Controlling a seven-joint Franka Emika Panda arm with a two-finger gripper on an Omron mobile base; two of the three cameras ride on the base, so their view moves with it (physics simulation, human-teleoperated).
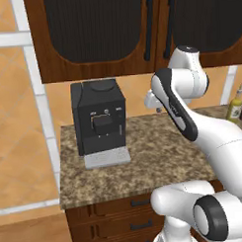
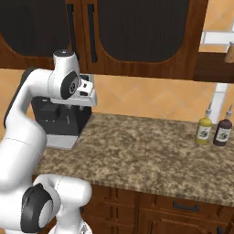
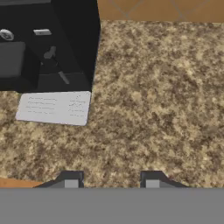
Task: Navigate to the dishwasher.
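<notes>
- Facing a speckled brown granite counter [image 1: 159, 156] at its left end, with the base parked close against the brown wooden drawer fronts [image 1: 131, 216] below.
- Item: black box-shaped coffee machine [image 1: 99, 119] with a pale grey drip tray [image 3: 54, 107], standing on the counter near the left edge, back to the wall.
- Item: yellow-green squeeze bottle [image 2: 204, 129] and dark brown bottle [image 2: 223, 130], side by side and just apart, at the far right of the counter.
- Item: dark wooden wall cabinets [image 2: 137, 32] with black panel inserts and vertical bar handles, hung above an orange tiled wall [image 2: 151, 98].
- Item: two-finger gripper [image 3: 111, 183] on the white arm, held folded above the counter and looking down on bare granite beside the coffee machine; the fingertips [image 3: 71, 181] stand apart with nothing between them, so the jaws read as spread and empty.
- Task thing: the dishwasher, grey metallic front with bar handle, is not among what these frames take in; its location cannot be told from here.
- Step in hand, by judgement: the search-and-drive stage, destination not yet reached.
- Next move, by judgement: drive or turn the base along the cabinet run until the grey panel comes into sight, then square up before it; arm may remain tucked.
</notes>
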